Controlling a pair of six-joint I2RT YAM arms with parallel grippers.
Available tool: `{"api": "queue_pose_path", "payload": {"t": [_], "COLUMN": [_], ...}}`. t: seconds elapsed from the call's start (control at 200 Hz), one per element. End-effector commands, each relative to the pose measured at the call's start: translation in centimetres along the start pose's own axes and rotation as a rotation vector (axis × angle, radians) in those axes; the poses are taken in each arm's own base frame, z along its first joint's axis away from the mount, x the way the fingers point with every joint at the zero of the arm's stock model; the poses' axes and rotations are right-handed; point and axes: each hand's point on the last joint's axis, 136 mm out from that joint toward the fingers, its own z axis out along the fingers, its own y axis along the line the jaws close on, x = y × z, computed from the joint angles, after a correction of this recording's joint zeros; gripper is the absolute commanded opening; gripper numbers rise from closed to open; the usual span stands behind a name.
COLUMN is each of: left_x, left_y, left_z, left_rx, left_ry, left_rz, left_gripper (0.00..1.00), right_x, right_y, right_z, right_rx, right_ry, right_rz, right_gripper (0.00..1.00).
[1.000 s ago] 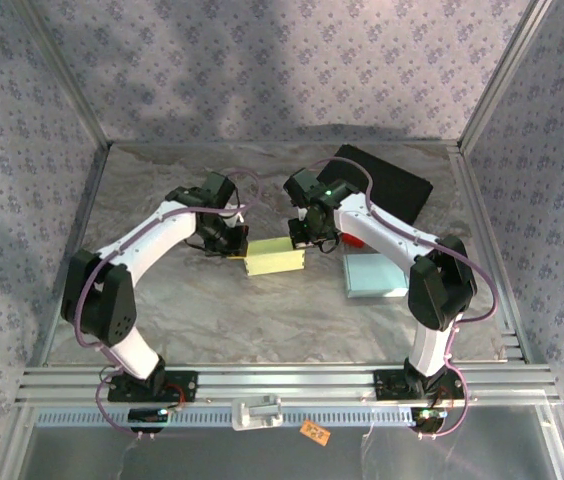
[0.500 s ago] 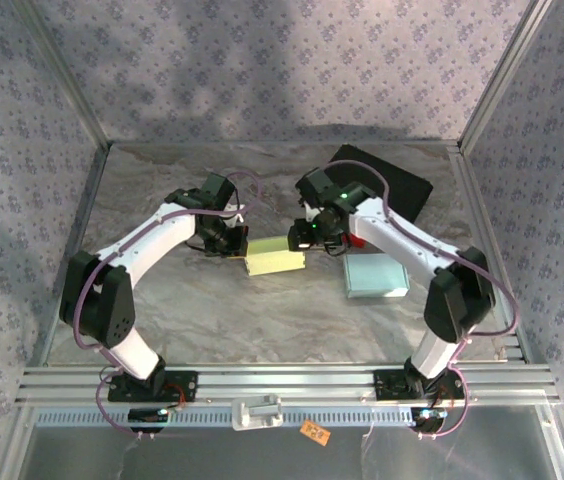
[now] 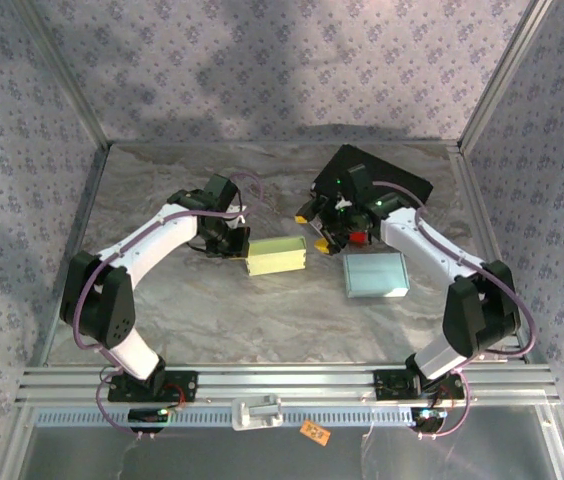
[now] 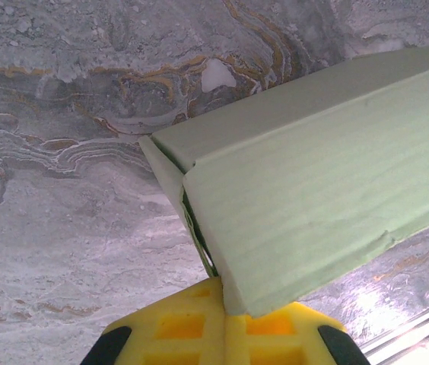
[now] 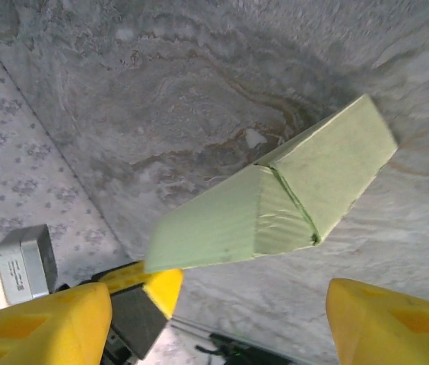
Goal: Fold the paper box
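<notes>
Your left gripper [image 3: 234,243] has its two yellow fingers pressed together, and in the left wrist view [image 4: 226,323] the lower corner of the paper box [image 4: 313,190] runs down into the seam between them, so it is clamped on the box's end. The box stretches away from those fingers up and to the right. It is a long, pale green block of thin card with a faint ribbed grain, sharp straight folds and a narrow dark slit where the end flap meets the side wall.

Your right gripper [image 5: 218,319] stands apart: one blocky yellow finger sits at each lower corner of the right wrist view, with bare table [image 5: 199,91] between them. The box [image 5: 275,205] lies ahead of that gap, clear of both fingers. Its near end is closed into a folded, slightly creased triangular face. Beyond the box's far end, just past your right gripper's left finger, you can see the yellow tip of the left gripper [image 5: 157,285].

From above, the box [image 3: 276,256] is held up off the table between the two grippers, its left end at the left gripper and its right end near the right gripper [image 3: 322,225] but not touching it. The table [image 3: 162,190] has a grey, marbled, veined surface. Just beside your right gripper, towards the arm's base, lie a small red thing [image 3: 360,237] and a pale blue box with raised sides. A flat black panel [image 3: 402,185] lies behind it.
</notes>
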Motion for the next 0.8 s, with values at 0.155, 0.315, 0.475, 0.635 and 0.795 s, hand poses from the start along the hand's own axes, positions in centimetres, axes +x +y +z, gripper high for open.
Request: {"api": "queue_pose_path", "payload": {"t": [0.155,0.315,0.475,0.635,0.795], "left_x": [0.1,0.1,0.0,0.0,-0.1], "left_y": [-0.2,-0.3,-0.3,-0.5,-1.0], "left_z": [-0.7,-0.6,-0.5,-0.8,-1.5], "left_rx": [-0.009,-0.007,-0.006,-0.002,0.021], "left_ry": [-0.003,0.003,0.003,-0.005,-0.024], "left_rz": [-0.020,-0.021,-0.025,-0.031,-0.067], "left_gripper": [0.00,0.00,0.00,0.04,0.14], "right_x": [0.6,1.0,0.6,0.2,0.4], "right_y": [-1.4,-4.4,-5.2,-5.4,-6.7], "right_z": [2.0,2.8,3.4,3.5,3.7], "right_rx": [0.039,0.107,0.120,0.135,0.172], "right_ry": [0.074,0.090,0.088,0.085,0.095], "right_rz": [0.187,0.220,0.218,0.206,0.207], "right_gripper": [0.72,0.66,0.63,0.57,0.53]}}
